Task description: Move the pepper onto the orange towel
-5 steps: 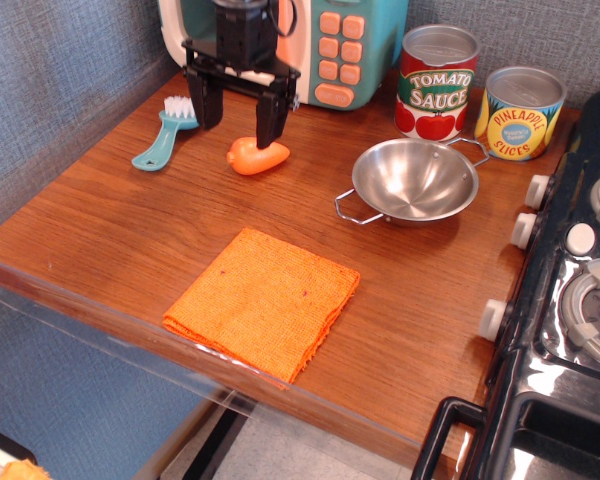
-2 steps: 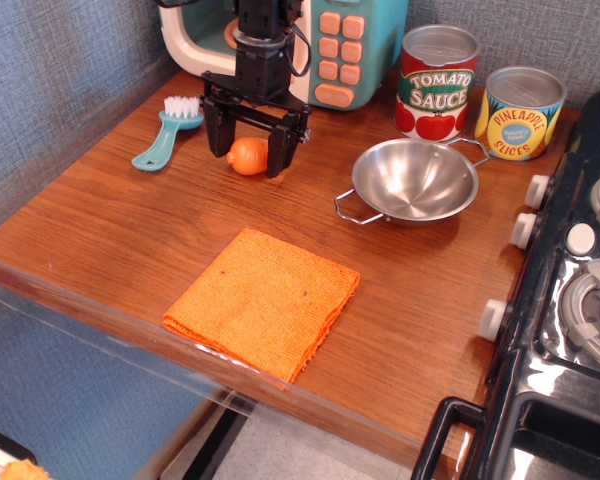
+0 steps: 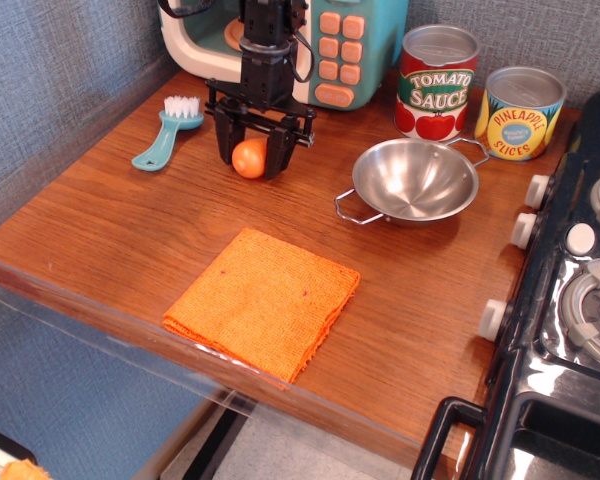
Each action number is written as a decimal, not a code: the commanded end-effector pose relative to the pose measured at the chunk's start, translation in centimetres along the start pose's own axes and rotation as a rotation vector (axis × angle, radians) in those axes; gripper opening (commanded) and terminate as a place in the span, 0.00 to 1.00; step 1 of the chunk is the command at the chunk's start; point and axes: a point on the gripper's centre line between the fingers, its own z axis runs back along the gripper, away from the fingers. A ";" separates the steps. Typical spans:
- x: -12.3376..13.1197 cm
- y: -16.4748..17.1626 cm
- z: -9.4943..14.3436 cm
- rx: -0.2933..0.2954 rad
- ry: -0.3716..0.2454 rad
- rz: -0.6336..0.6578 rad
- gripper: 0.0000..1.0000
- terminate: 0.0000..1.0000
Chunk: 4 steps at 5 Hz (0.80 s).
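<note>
The pepper [image 3: 249, 158] is a small orange toy lying on the wooden counter at the back left, in front of the toy microwave. My gripper [image 3: 250, 160] has come straight down over it. One black finger [image 3: 226, 145] stands on each side of the pepper, and both appear to touch it. The pepper still rests on the counter. The orange towel [image 3: 263, 300] lies flat near the front edge of the counter, well in front of the gripper and with nothing on it.
A teal brush [image 3: 166, 132] lies left of the gripper. A toy microwave [image 3: 335, 45] stands behind it. A steel bowl [image 3: 414, 180] sits to the right, with a tomato sauce can [image 3: 436, 80] and a pineapple can [image 3: 520, 112] behind it. A toy stove [image 3: 580, 300] fills the right side.
The gripper moved right and down over the pepper, and its fingers narrowed around it. The pepper turned, so it now looks rounder than before.
</note>
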 end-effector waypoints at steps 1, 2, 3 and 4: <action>-0.5 0.3 5.6 -0.026 -0.136 0.004 0.00 0.00; -2.2 -0.5 8.8 -0.065 -0.210 -0.010 0.00 0.00; -6.4 -2.3 10.0 -0.052 -0.239 -0.054 0.00 0.00; -11.1 -3.9 8.2 -0.074 -0.200 -0.114 0.00 0.00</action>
